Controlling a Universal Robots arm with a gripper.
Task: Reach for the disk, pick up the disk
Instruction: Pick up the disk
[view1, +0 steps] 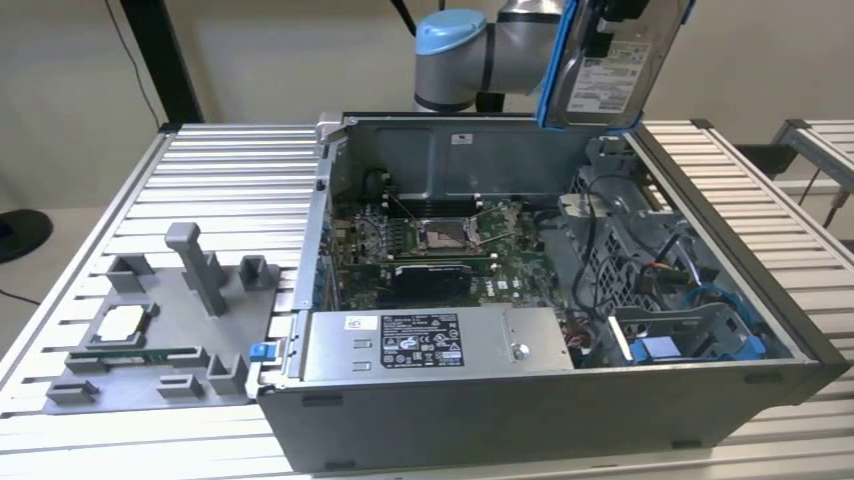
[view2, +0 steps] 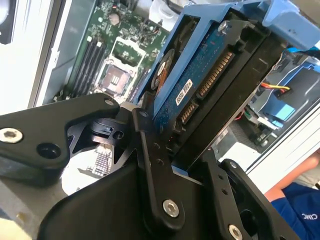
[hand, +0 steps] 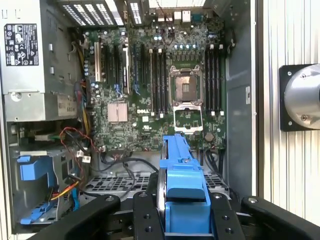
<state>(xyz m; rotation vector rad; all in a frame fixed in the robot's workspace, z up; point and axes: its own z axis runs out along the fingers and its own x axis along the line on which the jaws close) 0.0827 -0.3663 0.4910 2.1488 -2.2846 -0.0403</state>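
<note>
The disk (view1: 609, 70), silver-grey with a white label and a bright blue bracket, hangs upright above the back right corner of the open computer case (view1: 534, 420). My gripper (view1: 622, 18) holds it from above at the top edge of the exterior view. In both wrist views the black fingers (view2: 152, 165) are shut on the disk (view2: 200, 95), clamping its blue bracket (hand: 182, 192) from both sides. The gripper (hand: 184, 216) and the disk are well above the motherboard (hand: 150, 90), clear of the case.
Inside the case lie the motherboard (view1: 427, 245), a grey power supply box (view1: 427, 345) with a sticker, cables and a blue drive bay (view1: 667, 345). A grey fixture plate (view1: 147, 340) with a small square chip (view1: 120, 325) sits at the exterior view's left. A person's blue sleeve (view2: 300, 210) is nearby.
</note>
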